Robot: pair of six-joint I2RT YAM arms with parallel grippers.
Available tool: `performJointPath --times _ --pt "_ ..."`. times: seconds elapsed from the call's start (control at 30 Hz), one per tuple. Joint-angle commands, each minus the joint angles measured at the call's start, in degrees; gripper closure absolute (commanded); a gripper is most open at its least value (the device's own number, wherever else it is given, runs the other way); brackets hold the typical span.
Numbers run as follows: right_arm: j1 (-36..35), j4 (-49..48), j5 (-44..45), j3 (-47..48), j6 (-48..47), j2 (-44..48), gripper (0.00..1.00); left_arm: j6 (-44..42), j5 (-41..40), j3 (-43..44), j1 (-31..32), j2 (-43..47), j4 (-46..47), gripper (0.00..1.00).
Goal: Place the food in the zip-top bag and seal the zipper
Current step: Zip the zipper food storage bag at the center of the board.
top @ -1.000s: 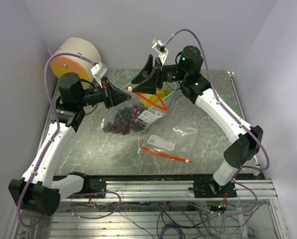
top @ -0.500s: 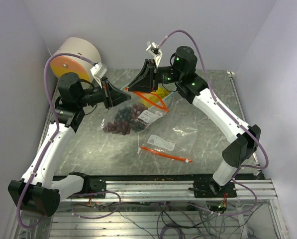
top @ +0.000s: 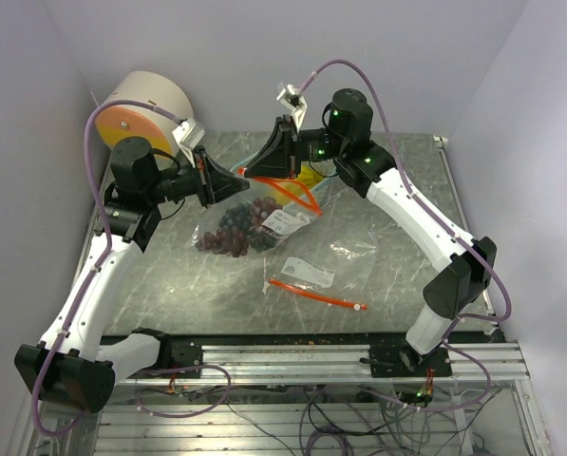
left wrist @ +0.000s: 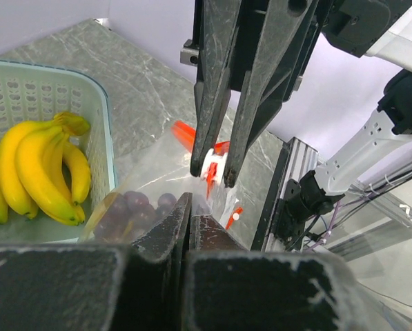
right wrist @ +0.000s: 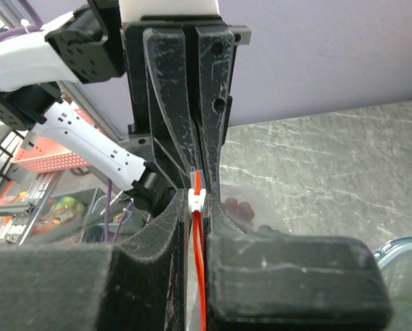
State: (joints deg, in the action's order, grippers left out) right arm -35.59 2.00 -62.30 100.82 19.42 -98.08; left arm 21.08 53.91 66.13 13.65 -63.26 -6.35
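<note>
pinching the zip-top bag [top: 285, 220] by its clear edge, the left gripper [top: 245, 184] was seen fully closed; the right gripper [top: 250, 171], facing it, was clamped on the orange zipper [top: 300, 196] at its white slider [left wrist: 210, 166]. the grapes [top: 236, 228] were seen inside the bag, at 6 o'clock of both; the bananas [top: 309, 177] were seen in the basket [left wrist: 26, 96] at 3 o'clock.

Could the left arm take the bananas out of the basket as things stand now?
Probably not right away. The left gripper is shut on the edge of the bag, and the right gripper, pinching the slider, stands close by. The bananas themselves lie uncovered in the basket.
</note>
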Motion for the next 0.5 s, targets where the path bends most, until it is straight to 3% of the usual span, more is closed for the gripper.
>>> performJointPath --times 0.0,0.2,0.47 --pt "1.1 3.43 -0.98 0.45 -2.33 0.11 1.0 -3.12 -1.98 5.93 -0.03 1.06 -1.13 0.93" --pt "2.64 5.41 -0.68 0.01 -3.61 0.51 1.0 -4.47 -2.8 11.14 -0.11 0.34 -3.45 0.93" --pt "5.89 8.13 0.26 -1.0 -6.07 2.26 1.0 -7.56 -5.44 10.86 -0.29 0.75 -7.24 0.93"
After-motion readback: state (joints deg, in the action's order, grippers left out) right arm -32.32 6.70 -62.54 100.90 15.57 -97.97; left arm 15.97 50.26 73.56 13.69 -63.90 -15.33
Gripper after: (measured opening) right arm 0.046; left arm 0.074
